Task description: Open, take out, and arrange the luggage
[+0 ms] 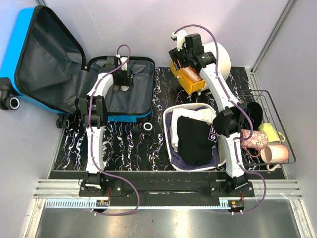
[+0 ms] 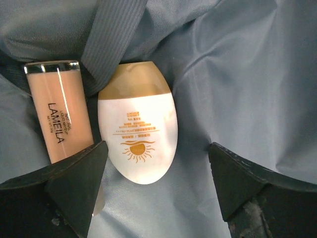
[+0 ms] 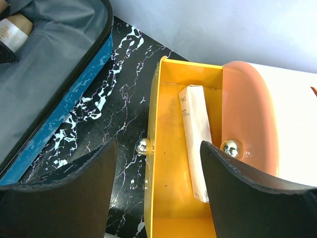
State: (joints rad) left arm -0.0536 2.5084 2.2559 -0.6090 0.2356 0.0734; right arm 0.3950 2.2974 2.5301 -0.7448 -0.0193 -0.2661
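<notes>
Luggage [image 1: 47, 59] lies open at the desk's far left corner; my left gripper [image 2: 157, 153] gapes wide over its sunscreen bottle [image 2: 138, 134], right gripper [image 3: 158, 153] wide over a yellow drawer [image 3: 168, 198]

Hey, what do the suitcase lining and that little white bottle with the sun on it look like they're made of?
The lining of the luggage looks like thin matte grey woven fabric: it creases and folds. The white bottle is probably smooth plastic, slightly glossy, with a metallic-gold cap.
</notes>
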